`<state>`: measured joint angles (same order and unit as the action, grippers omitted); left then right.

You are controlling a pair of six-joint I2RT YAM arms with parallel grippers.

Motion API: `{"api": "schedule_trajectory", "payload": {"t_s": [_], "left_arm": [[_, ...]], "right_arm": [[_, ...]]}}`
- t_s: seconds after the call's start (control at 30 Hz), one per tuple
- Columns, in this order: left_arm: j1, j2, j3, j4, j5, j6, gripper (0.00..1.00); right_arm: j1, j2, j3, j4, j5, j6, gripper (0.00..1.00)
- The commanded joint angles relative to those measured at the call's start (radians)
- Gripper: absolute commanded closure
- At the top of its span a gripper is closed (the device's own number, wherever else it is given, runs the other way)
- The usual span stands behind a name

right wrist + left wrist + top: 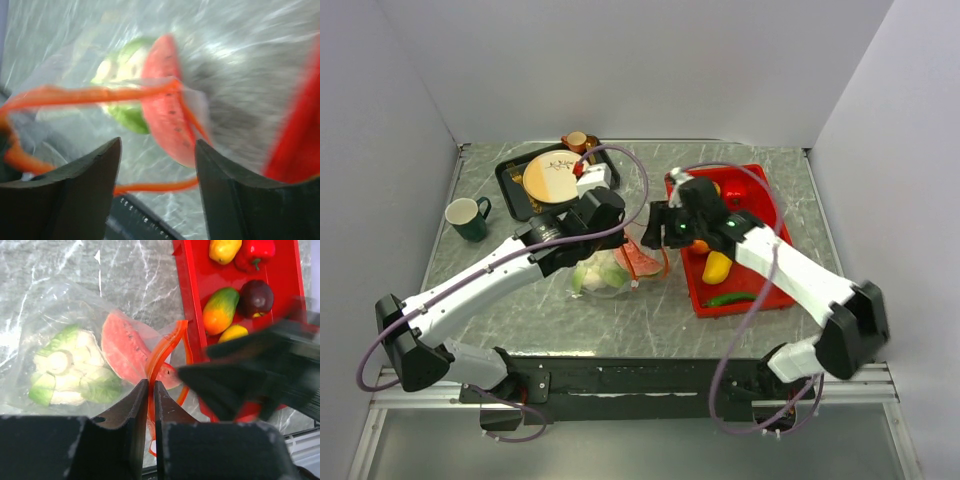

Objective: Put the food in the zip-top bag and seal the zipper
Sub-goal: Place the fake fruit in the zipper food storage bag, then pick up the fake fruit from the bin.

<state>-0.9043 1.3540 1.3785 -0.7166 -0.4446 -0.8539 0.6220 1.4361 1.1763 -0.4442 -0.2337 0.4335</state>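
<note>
The clear zip-top bag (600, 278) lies mid-table and holds a white-green cauliflower (70, 367) and a watermelon slice (125, 352). My left gripper (151, 386) is shut on the bag's orange-red zipper strip (165, 347) and lifts the mouth open. My right gripper (157, 150) is open and empty, just over the mouth, with the strip (100, 94) and the slice (167, 120) in front of it. In the top view the left gripper (620, 238) and right gripper (658, 228) nearly meet. On the red tray (195, 300) lie a yellow mango (224, 249), red pepper (256, 252), red-green mango (220, 310) and dark purple fruit (256, 297). I cannot make out the slider.
The red tray (775, 290) stands right of the bag, with a green chili (730, 298) near its front. A black tray with a round beige plate (552, 178) sits at the back left. A dark green mug (468, 217) stands at far left.
</note>
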Motion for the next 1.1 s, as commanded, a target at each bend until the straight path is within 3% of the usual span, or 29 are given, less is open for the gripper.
{"api": "schedule_trajectory", "payload": {"t_s": [0.0, 0.07, 0.2, 0.23, 0.57, 0.9, 1.07], "left_arm": [[0.010, -0.039, -0.004, 0.028, -0.019, -0.007, 0.84], [0.015, -0.035, -0.013, 0.037, -0.011, -0.005, 0.84], [0.016, -0.018, -0.010, 0.054, 0.024, 0.010, 0.86], [0.016, -0.012, -0.010, 0.055, 0.027, 0.013, 0.86], [0.018, -0.006, -0.026, 0.094, 0.086, 0.033, 0.87], [0.018, 0.002, -0.021, 0.085, 0.081, 0.030, 0.87], [0.019, 0.005, -0.013, 0.074, 0.076, 0.026, 0.87]], "right_arm": [[-0.033, -0.187, -0.055, -0.019, 0.354, 0.039, 0.21], [-0.092, -0.213, -0.087, -0.079, 0.457, 0.092, 0.14], [-0.212, -0.209, -0.164, -0.146, 0.479, 0.155, 0.10], [-0.258, -0.206, -0.206, -0.140, 0.468, 0.160, 0.04], [-0.396, -0.103, -0.331, -0.013, 0.317, 0.162, 0.02], [-0.446, -0.036, -0.398, 0.119, 0.180, 0.162, 0.09], [-0.450, -0.017, -0.422, 0.157, 0.149, 0.165, 0.22]]}}
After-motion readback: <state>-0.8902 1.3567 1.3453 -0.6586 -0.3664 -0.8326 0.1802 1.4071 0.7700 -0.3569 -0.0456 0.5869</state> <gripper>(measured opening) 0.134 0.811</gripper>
